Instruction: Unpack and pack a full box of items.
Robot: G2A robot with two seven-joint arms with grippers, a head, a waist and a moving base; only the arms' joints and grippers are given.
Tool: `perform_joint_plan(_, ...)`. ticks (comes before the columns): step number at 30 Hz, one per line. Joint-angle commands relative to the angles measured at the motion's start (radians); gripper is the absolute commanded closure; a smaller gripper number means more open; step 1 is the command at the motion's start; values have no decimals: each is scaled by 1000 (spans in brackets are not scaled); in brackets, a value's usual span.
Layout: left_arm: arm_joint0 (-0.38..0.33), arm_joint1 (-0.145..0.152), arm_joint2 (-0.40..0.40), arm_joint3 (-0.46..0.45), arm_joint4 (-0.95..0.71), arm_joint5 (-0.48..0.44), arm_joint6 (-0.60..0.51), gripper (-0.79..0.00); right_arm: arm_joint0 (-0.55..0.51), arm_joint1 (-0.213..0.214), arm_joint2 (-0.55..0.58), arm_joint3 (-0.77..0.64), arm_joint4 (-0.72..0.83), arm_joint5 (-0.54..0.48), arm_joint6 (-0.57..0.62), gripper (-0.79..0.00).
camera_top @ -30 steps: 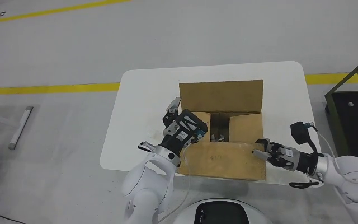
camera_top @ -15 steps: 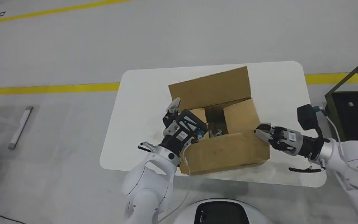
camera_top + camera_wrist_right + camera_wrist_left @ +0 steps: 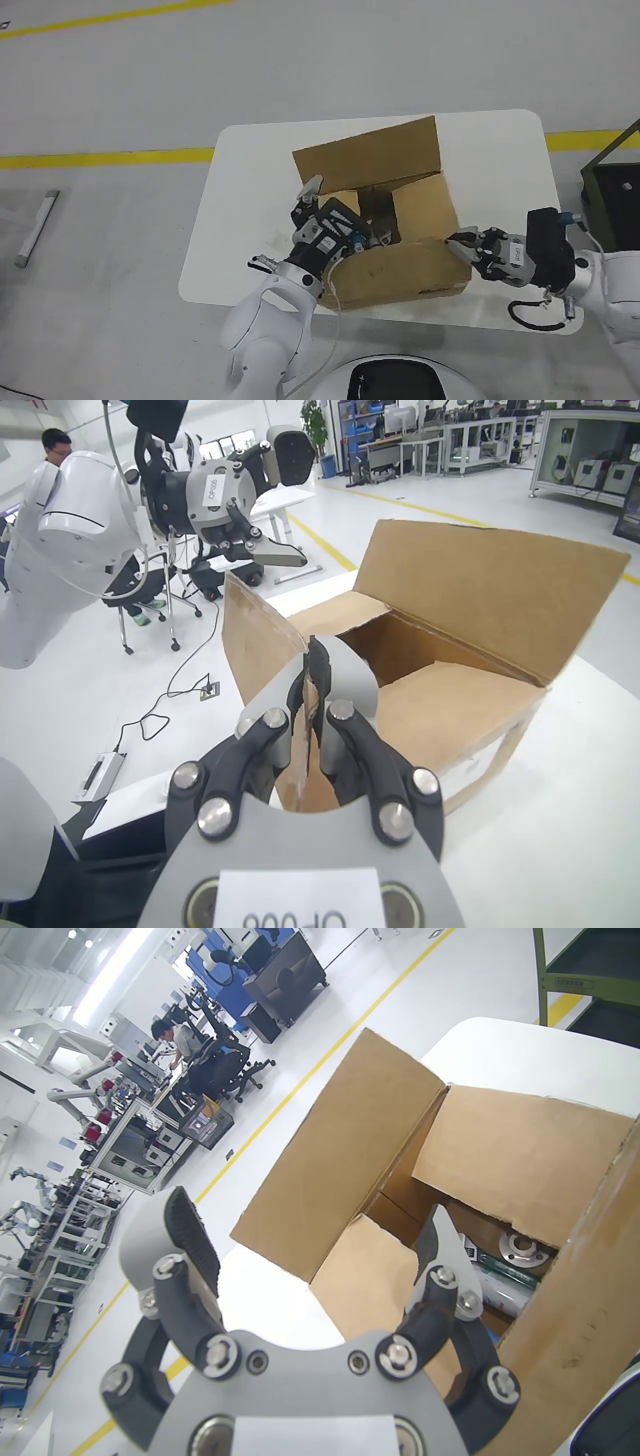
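Note:
An open cardboard box (image 3: 370, 160) stands turned at an angle in the middle of the white table (image 3: 245, 200). My right gripper (image 3: 462, 245) is at the box's near right corner, shut on the edge of the near flap (image 3: 255, 635). The right wrist view shows the cardboard pinched between the pads of the right gripper (image 3: 310, 680). My left gripper (image 3: 342, 210) hovers open over the box's left end, holding nothing. In the left wrist view, the left gripper (image 3: 315, 1238) straddles a short side flap. Inside the box (image 3: 350, 1138) lie a metal flange (image 3: 522, 1248), a green-handled tool and a white cylinder.
A green rack (image 3: 612, 200) stands just off the table's right edge. A grey bar (image 3: 35, 228) lies on the floor far to the left. Bare tabletop lies left of the box and behind it. The other arm's open gripper (image 3: 295, 507) hangs above the flap's far end.
The box has turned counter-clockwise on the table, and its near flap has risen from lying flat to standing up in the right gripper's hold. The left arm has barely moved.

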Motion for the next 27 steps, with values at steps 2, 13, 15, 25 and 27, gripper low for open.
perform_joint_plan(2, -15, 1, 11, 16, 10, -25, -17, -785, -26, -3, 12, -2, -31, -9, -65, 0)
perform_joint_plan(13, -65, -2, 37, 32, 26, -17, -32, -785, -68, -6, 14, -9, -76, -6, -137, 0)
perform_joint_plan(15, -65, -2, 37, 30, 26, -16, -35, -785, -68, -6, 14, -9, -76, -6, -137, 0)
perform_joint_plan(25, -50, 1, 27, 10, 28, -9, -40, -785, -75, -11, 19, -43, -150, 8, -209, 0)
perform_joint_plan(27, -47, 2, 26, 7, 26, -8, -39, -785, -78, -14, 24, -53, -202, 4, -266, 0)
